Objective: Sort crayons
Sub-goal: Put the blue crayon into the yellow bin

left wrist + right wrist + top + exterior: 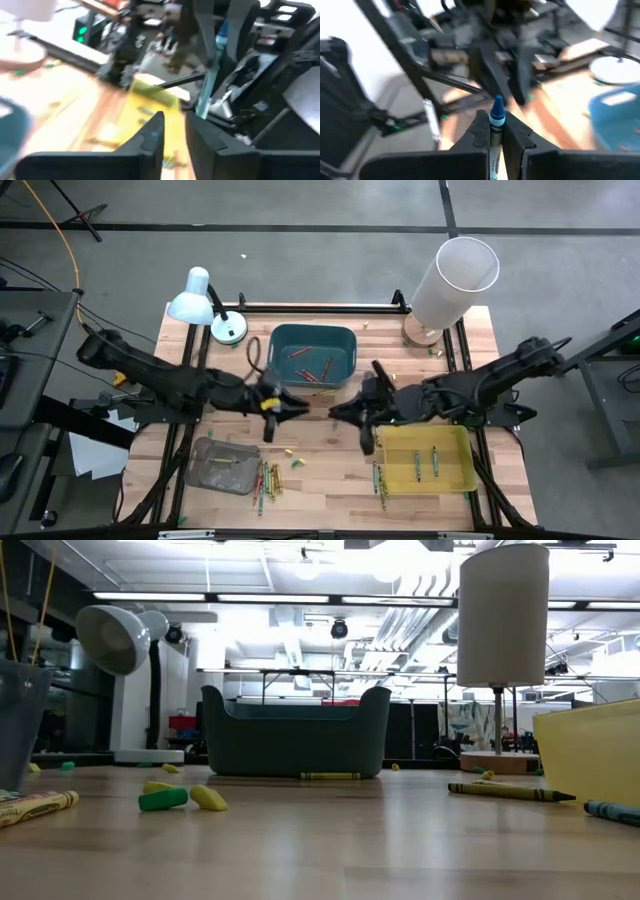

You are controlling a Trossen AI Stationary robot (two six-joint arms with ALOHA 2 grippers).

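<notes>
From above, a wooden counter (330, 465) stands on grey floor. A teal bin (312, 355) holds red crayons (310, 370); a yellow tray (428, 459) holds two.

At counter level, loose crayons lie about.

The left gripper (172, 135) sits slightly apart, empty; the right gripper (495, 131) clamps a blue crayon (497, 116).

Bin (313, 338) sits at desk (330, 480) centre-far, w/ a few crayons (310, 368) in it. Lamp (200, 300) far-left; another lamp far-right. Near-left tray (222, 465), crayon pile (268, 480) just right of it. Near-right tray (428, 460) w/ two crayons inside; more lie along its left edge. Left end effector (290, 408) & right end effector (345, 412) meet mid-desk, near side of bin, tips close together.
</notes>
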